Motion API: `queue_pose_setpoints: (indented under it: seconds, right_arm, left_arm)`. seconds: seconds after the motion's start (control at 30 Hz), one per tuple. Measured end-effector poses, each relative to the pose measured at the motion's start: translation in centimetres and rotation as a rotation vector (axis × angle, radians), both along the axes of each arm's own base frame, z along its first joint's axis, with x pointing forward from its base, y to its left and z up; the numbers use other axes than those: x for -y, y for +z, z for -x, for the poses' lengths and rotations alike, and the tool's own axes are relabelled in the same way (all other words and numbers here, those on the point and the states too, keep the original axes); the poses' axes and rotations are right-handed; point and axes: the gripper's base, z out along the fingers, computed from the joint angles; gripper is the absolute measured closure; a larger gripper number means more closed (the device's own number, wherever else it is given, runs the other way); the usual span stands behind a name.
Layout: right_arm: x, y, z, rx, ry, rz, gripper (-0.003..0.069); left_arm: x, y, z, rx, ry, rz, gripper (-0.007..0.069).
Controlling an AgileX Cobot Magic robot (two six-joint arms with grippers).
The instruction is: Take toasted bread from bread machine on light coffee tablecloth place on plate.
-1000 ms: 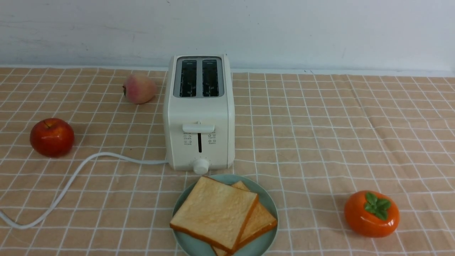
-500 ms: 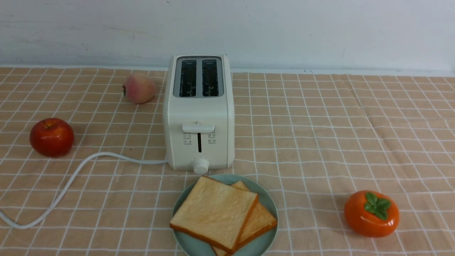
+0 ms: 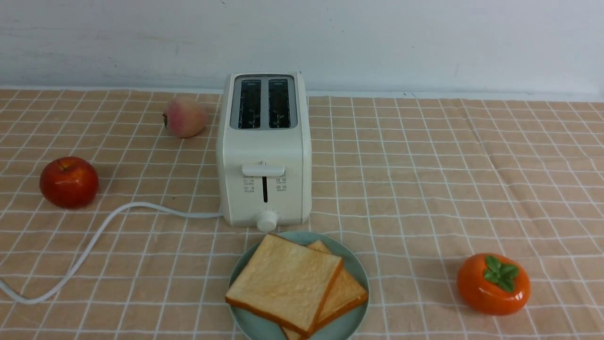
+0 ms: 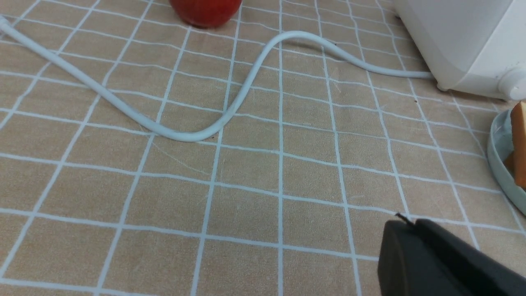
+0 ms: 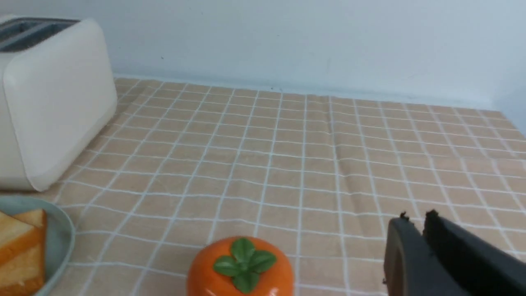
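Both slices of toasted bread (image 3: 295, 285) are lying stacked on the teal plate (image 3: 351, 326) at the lower centre of the front view, the upper slice covering most of the lower one, while the two slots of the cream toaster (image 3: 263, 148) just above the plate are showing dark and empty. Neither arm is appearing in the front view. In its wrist view the left gripper (image 4: 404, 242) is sitting at the lower right with its dark fingers pressed together and nothing between them, and the right gripper (image 5: 415, 242) is likewise showing at the lower right of its own view, closed and holding nothing. Judging from this, the transfer is looking not yet begun, so doing this step well means keeping both arms from knocking the plate, the white cord (image 3: 94, 241) and the orange persimmon (image 3: 493, 283) on the checked tablecloth (image 3: 424, 179).
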Motion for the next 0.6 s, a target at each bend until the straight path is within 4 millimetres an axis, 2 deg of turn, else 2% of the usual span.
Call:
queue_pose_setpoints:
  seconds: [0.07, 0.17, 0.33, 0.6]
  right_arm:
    - [0.3, -0.6, 0.7, -0.047, -0.043, -0.010, 0.0582]
    - [0.8, -3.0, 1.4, -0.148, -0.119, -0.070, 0.0580]
    - [1.1, -7.3, 1.4, -0.199, -0.175, -0.159, 0.0573]
    - [0.9, -7.2, 1.3, -0.170, -0.151, -0.148, 0.0571]
  left_arm:
    - [0.0, 0.0, 0.0, 0.000, 0.000, 0.000, 0.0622]
    - [0.0, 0.0, 0.0, 0.000, 0.000, 0.000, 0.0622]
    - [0.0, 0.0, 0.0, -0.001, 0.000, 0.001, 0.0617]
    - [0.0, 0.0, 0.0, 0.001, 0.000, 0.001, 0.0607]
